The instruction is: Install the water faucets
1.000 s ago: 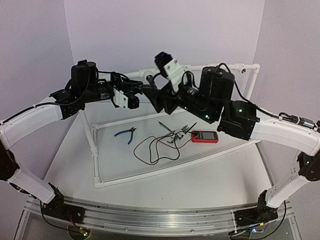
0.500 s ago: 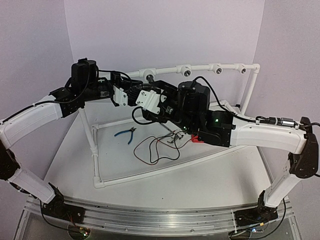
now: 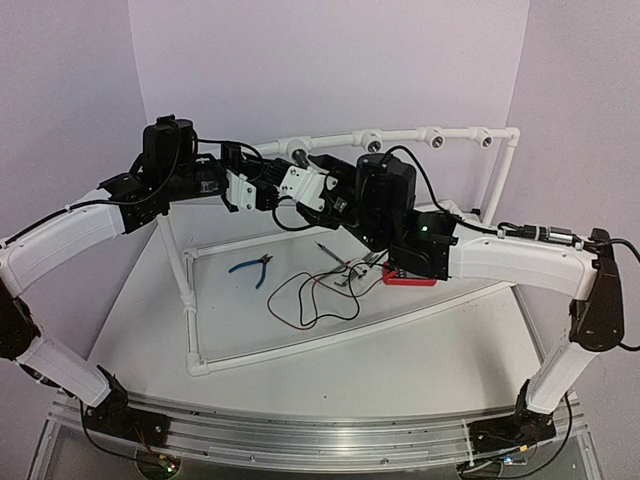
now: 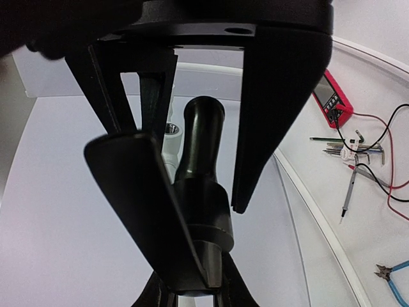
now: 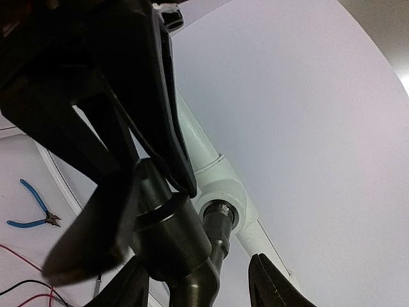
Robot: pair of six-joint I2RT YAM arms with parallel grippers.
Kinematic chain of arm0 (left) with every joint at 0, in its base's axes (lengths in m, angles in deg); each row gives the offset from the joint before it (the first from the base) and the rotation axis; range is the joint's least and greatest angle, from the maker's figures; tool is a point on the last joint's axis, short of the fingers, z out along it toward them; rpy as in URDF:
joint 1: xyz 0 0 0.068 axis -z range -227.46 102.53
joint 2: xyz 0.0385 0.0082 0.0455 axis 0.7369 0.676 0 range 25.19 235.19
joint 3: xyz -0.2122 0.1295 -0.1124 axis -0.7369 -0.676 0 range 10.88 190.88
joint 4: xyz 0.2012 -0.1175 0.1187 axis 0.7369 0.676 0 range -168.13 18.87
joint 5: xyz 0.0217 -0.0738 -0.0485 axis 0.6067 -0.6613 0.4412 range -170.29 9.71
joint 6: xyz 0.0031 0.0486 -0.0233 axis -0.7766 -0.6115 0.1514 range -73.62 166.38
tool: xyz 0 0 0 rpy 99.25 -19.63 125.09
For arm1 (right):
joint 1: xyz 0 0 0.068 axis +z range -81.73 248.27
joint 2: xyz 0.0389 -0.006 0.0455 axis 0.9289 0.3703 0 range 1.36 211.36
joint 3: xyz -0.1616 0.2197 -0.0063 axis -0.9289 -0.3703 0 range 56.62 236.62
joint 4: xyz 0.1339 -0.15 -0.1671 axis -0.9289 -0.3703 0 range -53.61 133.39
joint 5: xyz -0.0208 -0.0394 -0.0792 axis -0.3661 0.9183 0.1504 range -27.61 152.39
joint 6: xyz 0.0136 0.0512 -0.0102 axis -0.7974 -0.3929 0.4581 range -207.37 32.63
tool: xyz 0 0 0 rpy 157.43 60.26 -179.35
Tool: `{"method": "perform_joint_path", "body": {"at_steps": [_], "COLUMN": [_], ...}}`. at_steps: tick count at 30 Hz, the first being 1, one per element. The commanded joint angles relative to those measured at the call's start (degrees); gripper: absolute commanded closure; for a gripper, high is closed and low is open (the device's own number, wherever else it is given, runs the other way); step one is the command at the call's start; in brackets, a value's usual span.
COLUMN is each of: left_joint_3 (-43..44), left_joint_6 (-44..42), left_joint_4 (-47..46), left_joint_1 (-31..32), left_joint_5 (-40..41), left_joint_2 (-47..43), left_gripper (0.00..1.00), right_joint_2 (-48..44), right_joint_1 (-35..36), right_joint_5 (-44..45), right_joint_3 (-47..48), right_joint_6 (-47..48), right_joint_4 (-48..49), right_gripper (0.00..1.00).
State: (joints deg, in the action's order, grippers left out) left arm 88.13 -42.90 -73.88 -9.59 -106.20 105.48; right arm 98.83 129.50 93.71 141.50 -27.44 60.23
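Note:
The dark water faucet has its threaded end in the leftmost white socket of the pipe frame; it also shows in the top view. My left gripper is shut on the faucet's upper body, one finger on each side. Its fingers reach down over the faucet in the right wrist view. My right gripper is open, with a fingertip on each side of the faucet's lower part and not touching it. In the top view both grippers meet below the socket, the left and the right.
Three more white sockets stand along the top pipe. On the table inside the pipe frame lie blue-handled pliers, a red multimeter with red and black leads, and small probes.
My right arm has swung left and brought its open gripper down round the faucet, beside the left gripper. The left arm has stayed still, holding the faucet.

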Motion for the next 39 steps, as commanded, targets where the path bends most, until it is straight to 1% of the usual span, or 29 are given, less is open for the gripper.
{"method": "perform_joint_path", "body": {"at_steps": [1, 3, 7, 10, 16, 19, 21, 23, 24, 28, 29, 35, 37, 39], "left_joint_3": [4.58, 4.57, 4.47, 4.32, 4.13, 3.92, 3.54, 3.27, 3.12, 2.06, 1.88, 0.47, -0.19, -1.02], "left_joint_6": [2.03, 1.99, 2.02, 2.13, 2.67, 2.74, 3.08, 3.38, 3.49, 3.58, 3.58, 3.42, 3.40, 3.53], "left_joint_4": [-9.31, -9.29, -9.41, -9.49, -9.74, -10.00, -10.76, -11.68, -12.01, -13.56, -13.83, -14.43, -14.36, -14.11], "left_joint_1": [0.97, 0.97, 0.97, 0.96, 0.97, 0.97, 0.97, 0.97, 0.97, 0.97, 0.97, 0.97, 0.97, 0.97], "left_joint_5": [-1.10, -1.21, -1.52, -1.85, -2.25, -2.44, -2.53, -2.65, -2.72, -2.58, -2.47, -1.05, -0.08, 0.93], "left_joint_2": [0.13, 0.15, -0.06, -0.20, -0.30, -0.46, -0.64, -0.82, -0.87, -1.30, -1.42, -2.53, -3.35, -4.26], "left_gripper": [1.00, 1.00, 1.00, 1.00, 1.00, 1.00, 1.00, 0.99, 0.95, 0.68, 0.64, 0.44, 0.37, 0.32], "right_joint_2": [2.04, 2.70, 3.84, 4.56, 5.01, 5.01, 5.02, 5.14, 5.20, 5.32, 5.20, 4.87, 4.54, 4.40], "right_joint_1": [-0.36, -0.53, -0.84, -1.01, -1.01, -0.90, -0.84, -0.62, -0.48, -0.12, -0.12, -0.11, -0.15, -0.15], "right_joint_5": [0.18, 0.27, 1.19, 3.31, 6.14, 6.92, 7.87, 8.89, 9.35, 11.73, 12.17, 13.29, 14.25, 15.21], "right_joint_3": [3.83, 4.53, 5.82, 6.25, 4.49, 4.32, 4.22, 4.06, 3.92, 3.79, 3.65, 2.98, 2.46, 2.14], "right_joint_6": [-0.70, -0.78, -1.07, -1.74, -4.85, -7.87, -10.57, -13.35, -14.87, -20.13, -21.45, -28.41, -32.89, -37.31], "right_joint_4": [4.05, 4.34, 4.70, 5.34, 10.05, 10.72, 10.83, 10.92, 10.93, 11.23, 11.39, 12.49, 13.30, 13.91], "right_gripper": [0.48, 0.53, 0.67, 0.73, 0.88, 0.96, 1.00, 1.00, 1.00, 1.00, 1.00, 1.00, 1.00, 1.00]}}
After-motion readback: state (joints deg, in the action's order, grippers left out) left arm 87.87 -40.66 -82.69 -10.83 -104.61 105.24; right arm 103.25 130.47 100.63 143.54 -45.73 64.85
